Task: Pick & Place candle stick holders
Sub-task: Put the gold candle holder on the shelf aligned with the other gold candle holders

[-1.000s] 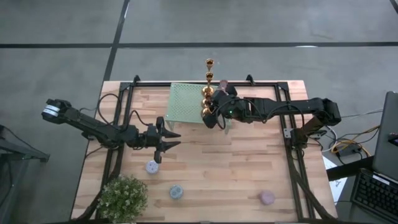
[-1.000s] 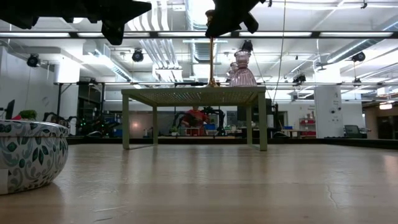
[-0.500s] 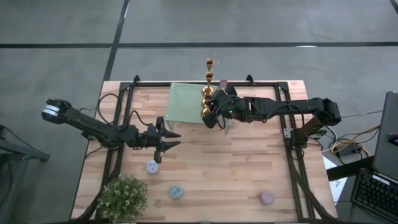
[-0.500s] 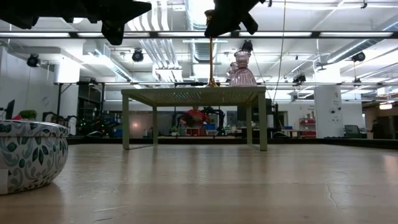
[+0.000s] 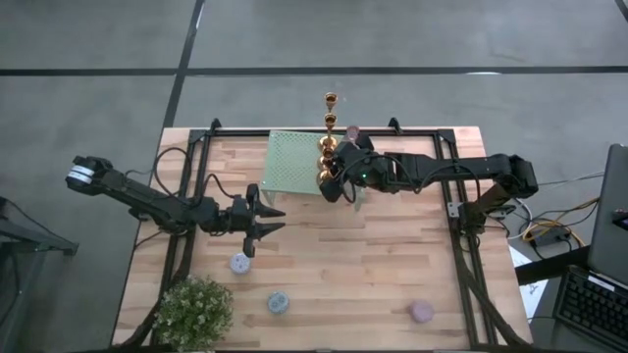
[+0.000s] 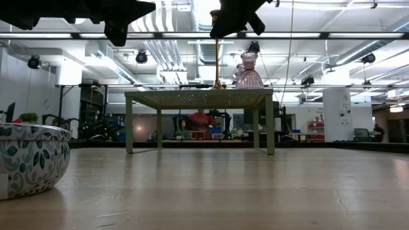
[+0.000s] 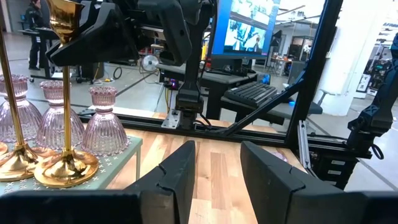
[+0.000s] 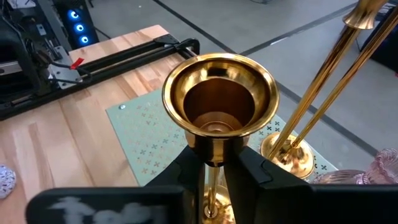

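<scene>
Three slim gold candlesticks stand in a row on the mint-green rack (image 5: 294, 162). My right gripper (image 5: 338, 182) is shut on the nearest one (image 8: 219, 99), whose round base (image 7: 65, 171) rests on the rack top. The other two (image 8: 323, 74) stand just behind it. Pink ribbed glass holders (image 7: 102, 121) stand on the rack beside them. Three small pastel cups lie on the table: one pale blue (image 5: 240, 262), one blue (image 5: 279, 302), one lilac (image 5: 422, 312). My left gripper (image 5: 271, 221) hovers open above the table left of centre, nothing between its fingers (image 7: 180, 174). My right gripper pinches the gold candlestick's stem just under its cup (image 8: 214, 152) between its two fingers (image 8: 249, 168). It comes from the table's right side, slanting down, with the fingers across the stem. The candlestick stands upright with its base on the rack.
A bushy potted plant (image 5: 194, 312) in a patterned pot (image 6: 29, 156) stands at the near left corner. Black frame rails (image 5: 191, 176) run along the table's left, right and far sides. Bare wood lies between the rack and the small cups.
</scene>
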{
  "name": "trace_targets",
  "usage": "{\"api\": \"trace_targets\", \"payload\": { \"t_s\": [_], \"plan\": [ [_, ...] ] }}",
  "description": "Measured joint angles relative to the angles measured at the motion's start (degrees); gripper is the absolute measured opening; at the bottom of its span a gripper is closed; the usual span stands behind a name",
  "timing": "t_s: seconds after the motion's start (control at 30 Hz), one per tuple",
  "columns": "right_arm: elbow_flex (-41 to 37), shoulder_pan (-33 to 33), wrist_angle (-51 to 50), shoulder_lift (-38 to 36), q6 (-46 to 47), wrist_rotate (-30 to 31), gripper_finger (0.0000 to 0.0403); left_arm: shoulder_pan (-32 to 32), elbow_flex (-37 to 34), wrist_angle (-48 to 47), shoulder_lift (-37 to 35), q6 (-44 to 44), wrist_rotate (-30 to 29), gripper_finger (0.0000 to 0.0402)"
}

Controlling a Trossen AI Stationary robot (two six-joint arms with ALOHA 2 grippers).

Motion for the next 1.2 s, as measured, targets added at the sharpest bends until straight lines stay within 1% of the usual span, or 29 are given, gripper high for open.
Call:
{"api": "trace_targets", "payload": {
  "t_s": [0.57,0.83,1.0,1.2],
  "plan": [
    [0.0,0.2,0.0,-0.3,0.0,-0.7,0.0039,0.0,0.0,0.0,0.0,0.0,0.0,0.0132],
    [0.0,0.2,-0.4,-1.9,0.4,-0.7,0.0039,0.0,0.0,-0.1,0.0,0.1,0.0,0.0132],
    [0.0,0.1,-1.8,-2.1,1.3,-2.2,0.0039,0.0,0.0,-0.1,0.0,0.1,0.0,0.0132],
    [-0.2,0.0,-3.2,-2.1,2.1,-2.0,0.0039,0.0,0.0,-0.1,0.0,0.1,0.0,0.0132]
  ]
}}
